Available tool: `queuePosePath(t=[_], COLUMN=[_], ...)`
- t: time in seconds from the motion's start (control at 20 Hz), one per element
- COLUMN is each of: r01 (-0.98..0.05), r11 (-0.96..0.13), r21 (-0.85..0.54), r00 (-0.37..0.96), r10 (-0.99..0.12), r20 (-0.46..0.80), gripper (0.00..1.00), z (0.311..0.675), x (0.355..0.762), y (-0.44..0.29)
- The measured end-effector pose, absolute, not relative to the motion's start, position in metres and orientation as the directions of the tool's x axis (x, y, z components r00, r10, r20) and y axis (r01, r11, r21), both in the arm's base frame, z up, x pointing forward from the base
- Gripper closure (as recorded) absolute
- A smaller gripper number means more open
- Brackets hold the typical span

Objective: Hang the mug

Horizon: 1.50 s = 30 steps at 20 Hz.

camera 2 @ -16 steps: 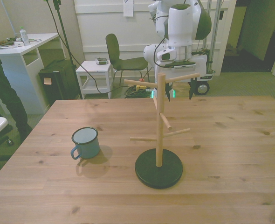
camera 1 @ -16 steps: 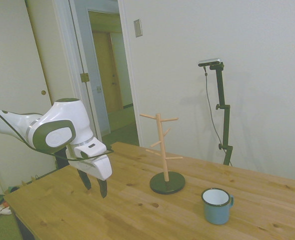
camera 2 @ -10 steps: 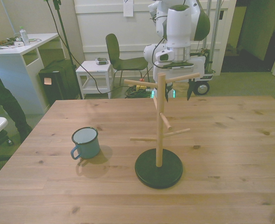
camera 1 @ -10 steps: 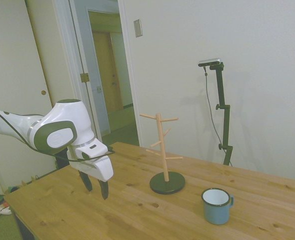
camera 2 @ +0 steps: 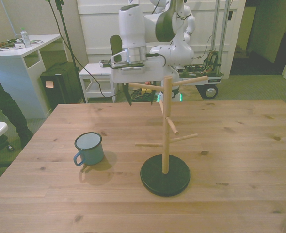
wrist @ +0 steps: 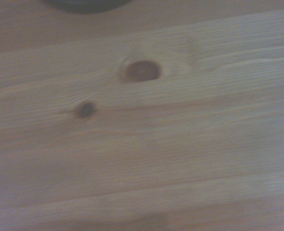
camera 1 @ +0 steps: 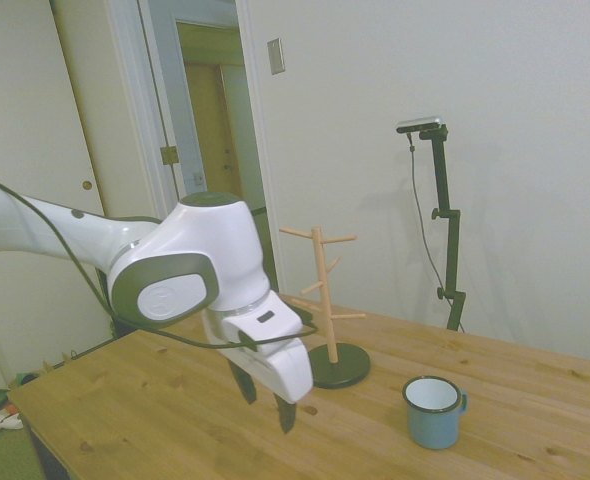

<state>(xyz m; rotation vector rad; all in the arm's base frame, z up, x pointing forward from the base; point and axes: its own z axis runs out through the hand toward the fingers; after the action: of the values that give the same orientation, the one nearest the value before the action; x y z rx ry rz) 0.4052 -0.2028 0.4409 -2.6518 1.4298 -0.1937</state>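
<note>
The mug (camera 1: pixel 435 412) (camera 2: pixel 89 149), a small blue-teal enamel one with a white inside, stands upright on the wooden table (camera 2: pixel 240 141), its handle toward the front view's left. The wooden peg stand (camera 1: pixel 325 300) (camera 2: pixel 166 126) rises from a dark round base (camera 2: pixel 165 175) in the middle of the table, taller than the mug. My gripper (camera 1: pixel 267 408) (camera 2: pixel 142 97) hangs open and empty above the table, behind the stand and well back from the mug. The wrist view shows only blurred table wood (wrist: pixel 147 144) with two knots and a dark edge (wrist: pixel 84 4).
A person (camera 2: pixel 0 104) stands at the front view's left edge beside a white desk (camera 2: pixel 17 48). A chair (camera 2: pixel 126 58) and a small white side table (camera 2: pixel 98 73) stand beyond the table's far edge. A doorway (camera 1: pixel 215 150) lies behind the arm.
The arm has swung toward the front view's left, from behind the stand's right side to its left side. In the side view it has come nearer the mug. The fingers stay open.
</note>
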Motion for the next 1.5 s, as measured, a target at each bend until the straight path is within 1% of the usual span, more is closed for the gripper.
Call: queuePosePath(t=[0.25,0.35,0.65,0.9,1.2,1.5], r01=[-0.854,-0.862,-0.883,-0.895,-0.896,-0.894], r11=[-0.500,-0.487,-0.445,-0.419,-0.415,-0.420], r21=[-0.145,-0.139,-0.148,-0.155,-0.158,-0.154], r00=[0.501,0.489,0.447,0.422,0.417,0.422], r10=[-0.865,-0.872,-0.894,-0.907,-0.909,-0.906], r20=[0.026,0.021,0.021,0.012,0.018,0.020], gripper=[0.00,0.00,0.00,0.00,0.00,0.00], z=[0.432,0.436,0.458,0.457,0.464,0.475], x=[0.437,0.445,0.447,0.458,0.488,0.503], y=[-0.265,-0.287,-0.347,-0.396,-0.418,-0.424])
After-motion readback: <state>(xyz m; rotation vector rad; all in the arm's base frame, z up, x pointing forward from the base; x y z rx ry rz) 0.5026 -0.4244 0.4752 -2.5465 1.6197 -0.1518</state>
